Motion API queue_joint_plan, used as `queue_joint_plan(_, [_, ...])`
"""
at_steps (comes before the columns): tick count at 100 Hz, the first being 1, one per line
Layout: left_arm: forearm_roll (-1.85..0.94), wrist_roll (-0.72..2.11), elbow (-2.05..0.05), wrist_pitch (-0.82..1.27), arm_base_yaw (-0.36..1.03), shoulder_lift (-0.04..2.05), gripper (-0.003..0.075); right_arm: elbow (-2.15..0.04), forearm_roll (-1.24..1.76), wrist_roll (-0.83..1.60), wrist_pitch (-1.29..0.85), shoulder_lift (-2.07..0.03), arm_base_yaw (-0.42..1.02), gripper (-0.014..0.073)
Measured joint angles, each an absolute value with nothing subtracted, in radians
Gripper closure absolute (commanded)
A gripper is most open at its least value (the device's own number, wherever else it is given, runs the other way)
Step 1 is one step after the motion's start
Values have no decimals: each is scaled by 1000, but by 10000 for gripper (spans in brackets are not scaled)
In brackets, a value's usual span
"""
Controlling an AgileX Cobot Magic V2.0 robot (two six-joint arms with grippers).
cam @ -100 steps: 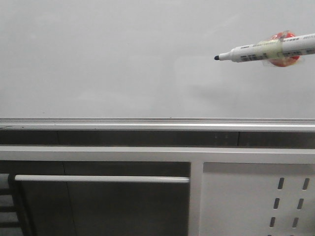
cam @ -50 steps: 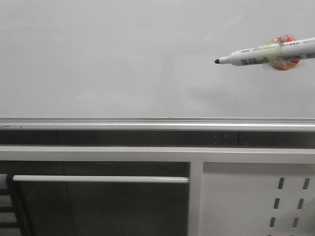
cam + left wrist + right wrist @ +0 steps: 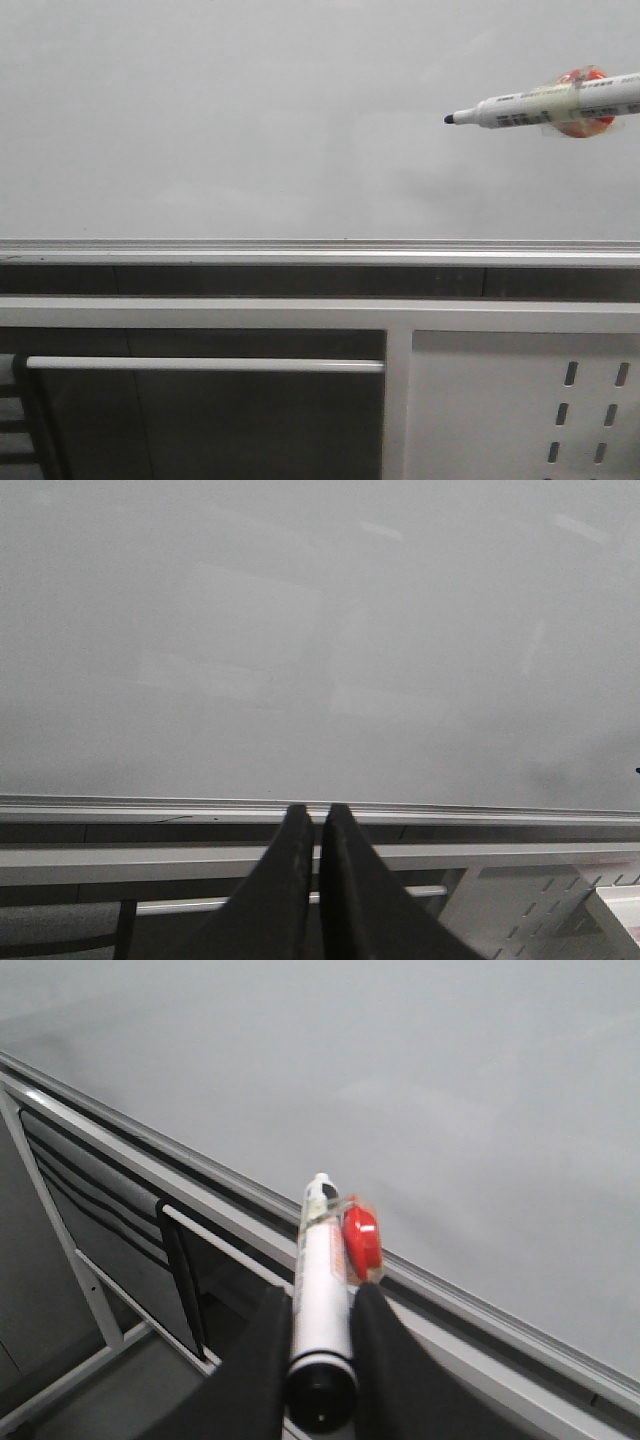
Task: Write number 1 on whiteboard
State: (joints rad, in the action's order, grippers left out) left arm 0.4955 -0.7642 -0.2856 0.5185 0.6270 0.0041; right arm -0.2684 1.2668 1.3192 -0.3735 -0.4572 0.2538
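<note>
The whiteboard (image 3: pixel 250 120) fills the upper part of the front view, glossy and blank where I can see it; the number 1 is out of view. A white marker (image 3: pixel 540 103) with a black tip reaches in from the right, its tip pointing left in front of the board. A red blob (image 3: pixel 578 100) is taped to its barrel. In the right wrist view my right gripper (image 3: pixel 322 1295) is shut on the marker (image 3: pixel 322 1260). My left gripper (image 3: pixel 318 812) is shut on nothing, its tips level with the whiteboard's (image 3: pixel 300 630) silver rail (image 3: pixel 150 808).
Below the board's silver rail (image 3: pixel 300 248) runs a white metal frame with a horizontal bar (image 3: pixel 200 364). A white perforated panel (image 3: pixel 520 410) stands at the lower right, and a dark rack (image 3: pixel 180 1280) hangs under the frame.
The marker dipped slightly, then rose again; its tip now sits a little further right than one second ago. The board looks the same.
</note>
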Motion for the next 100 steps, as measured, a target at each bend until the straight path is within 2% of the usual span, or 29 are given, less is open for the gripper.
queue_joint_plan(34, [495, -764, -286, 518, 627, 4, 738, -269, 1188, 1274, -373, -457, 254, 644])
queue_joint_plan(64, [495, -764, -286, 518, 627, 4, 738, -272, 650, 649, -331, -427, 261, 644])
queue_joint_plan(100, [495, -764, -286, 518, 627, 4, 738, -274, 133, 119, -265, -230, 454, 644])
